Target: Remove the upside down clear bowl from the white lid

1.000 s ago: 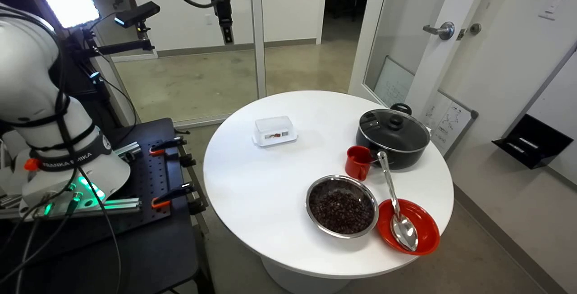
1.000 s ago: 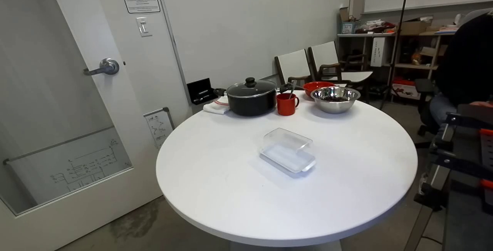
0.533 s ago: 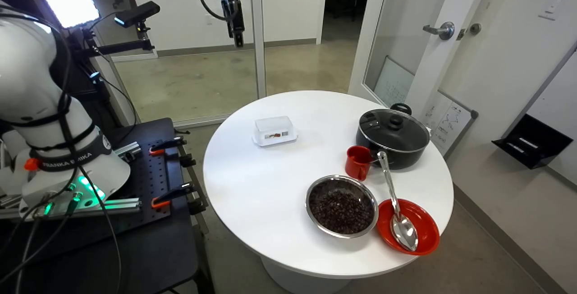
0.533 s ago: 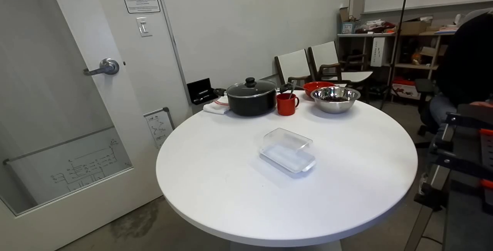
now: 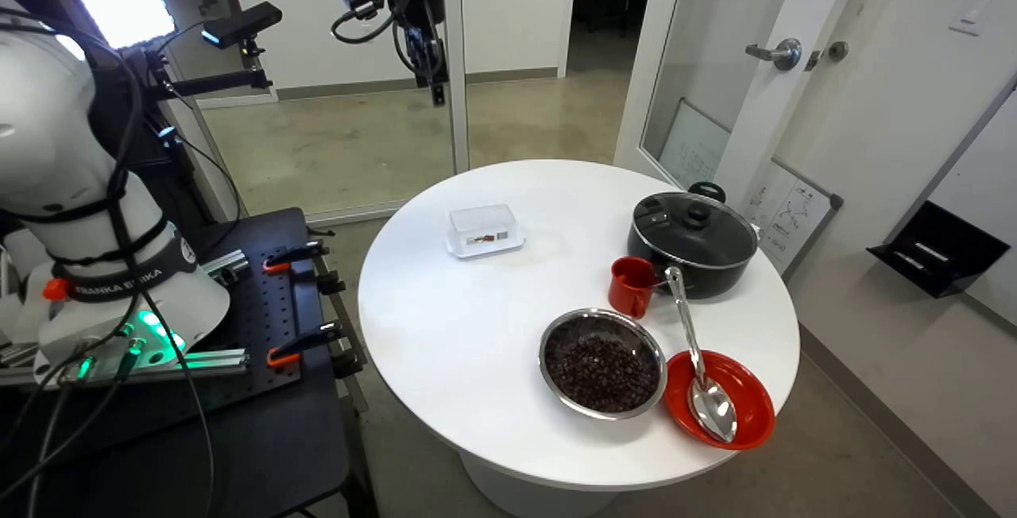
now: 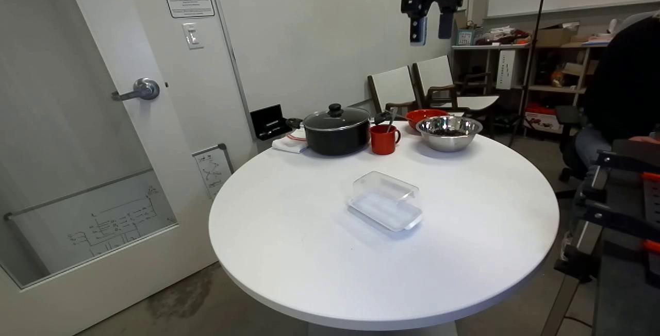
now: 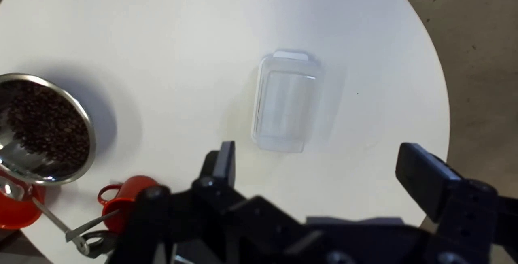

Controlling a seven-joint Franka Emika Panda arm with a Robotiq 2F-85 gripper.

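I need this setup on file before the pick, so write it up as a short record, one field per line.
Table: white, round
Clear bowl: upside down on the white lid
Fingers: apart, nothing between them, higher than the tabletop
Metal bowl: dark, bean-like pieces inside
Red bowl: beside the metal bowl, spoon in it
Pot: black, covered
Mug: red, beside the pot
Status: clear bowl not yet removed

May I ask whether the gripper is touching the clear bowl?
Apart: an exterior view shows a wide gap between the gripper, jaws open, and the clear bowl.
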